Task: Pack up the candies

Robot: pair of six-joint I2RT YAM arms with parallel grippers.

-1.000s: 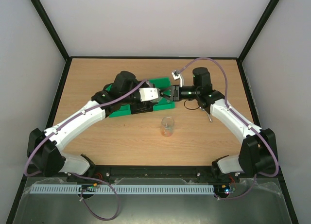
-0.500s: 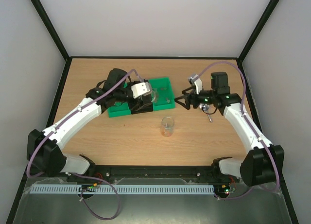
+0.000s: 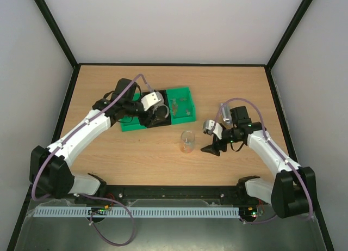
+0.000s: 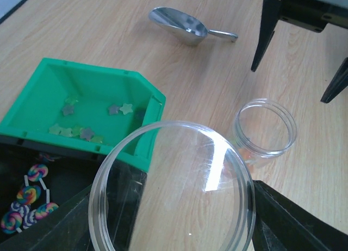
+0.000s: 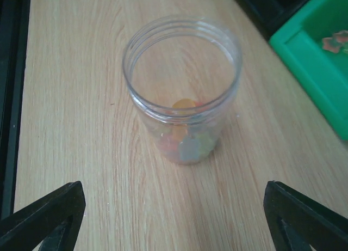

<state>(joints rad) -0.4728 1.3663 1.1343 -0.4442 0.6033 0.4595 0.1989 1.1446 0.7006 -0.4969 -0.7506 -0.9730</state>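
A clear jar [image 3: 187,142] [image 5: 182,93] [image 4: 265,126] stands open on the wooden table, with a few mixed-colour candies [image 5: 187,145] at its bottom. More star-shaped candies [image 4: 81,131] lie in the green tray [image 3: 184,116] [image 4: 32,98]. My left gripper [image 3: 157,114] [image 4: 174,202] hovers over the tray's near corner, shut on a round clear lid [image 4: 171,175] held flat between its fingers. My right gripper [image 3: 212,149] [image 5: 176,218] [image 4: 290,85] is open and empty, low over the table just right of the jar and pointing at it.
A metal scoop [image 4: 179,26] lies on the table beyond the jar, close to the right gripper. A black compartment beside the green tray holds swirl lollipops [image 4: 27,199]. The table's side walls rise at left and right.
The right gripper has swung from the tray toward the near side, stopped right of the jar and opened wide. The left arm has drawn back left with the lid.
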